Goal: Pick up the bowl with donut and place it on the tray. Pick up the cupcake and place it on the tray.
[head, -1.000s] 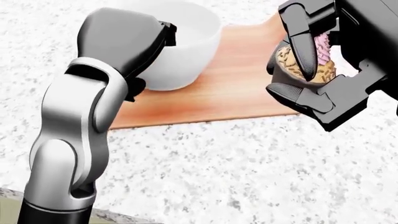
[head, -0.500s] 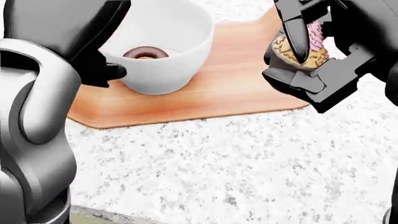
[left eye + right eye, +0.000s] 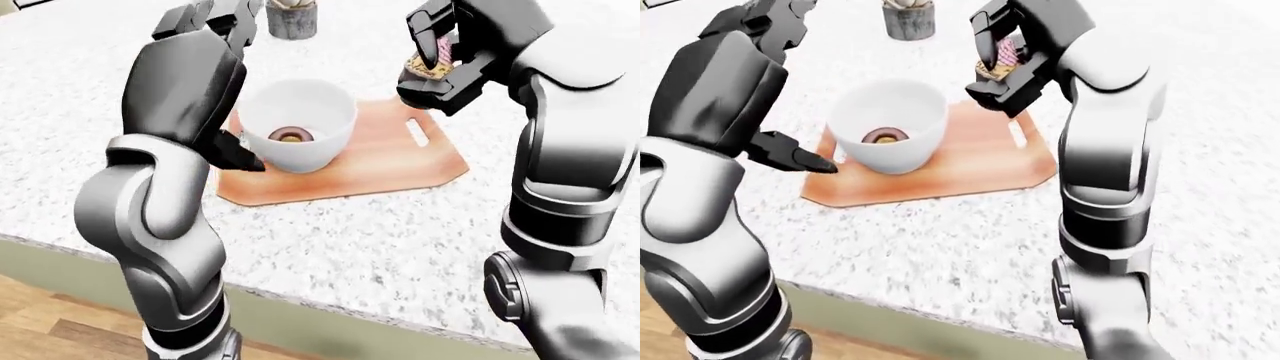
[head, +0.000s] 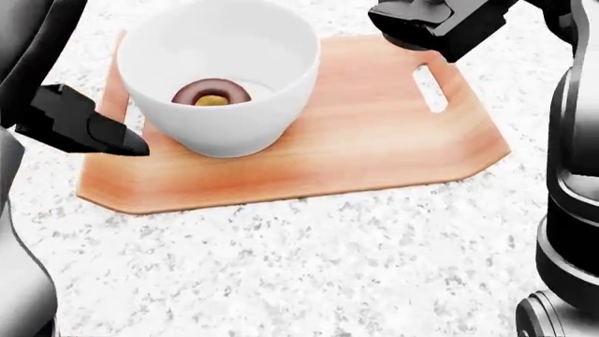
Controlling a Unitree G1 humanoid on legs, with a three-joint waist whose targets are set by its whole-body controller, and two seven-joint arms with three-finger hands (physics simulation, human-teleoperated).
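Bowl (image 4: pixel 222 77) with the donut (image 4: pixel 211 93) is already sitting on the tray (image 4: pixel 374 140), left hand (image 3: pixel 205 19) fingers open and empty. Right hand (image 3: pixel 998 56) fingers are closed round the cupcake (image 3: pixel 1002 60) above the tray's far right, so just that drop is left.

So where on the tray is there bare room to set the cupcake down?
The tray is bare between the bowl and its handle slot, and along the lower edge. The left side is crowded by the bowl. The right hand holds the cupcake above it.

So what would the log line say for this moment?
bowl: on tray, donut inside | right hand: holding cupcake above tray | left hand: open
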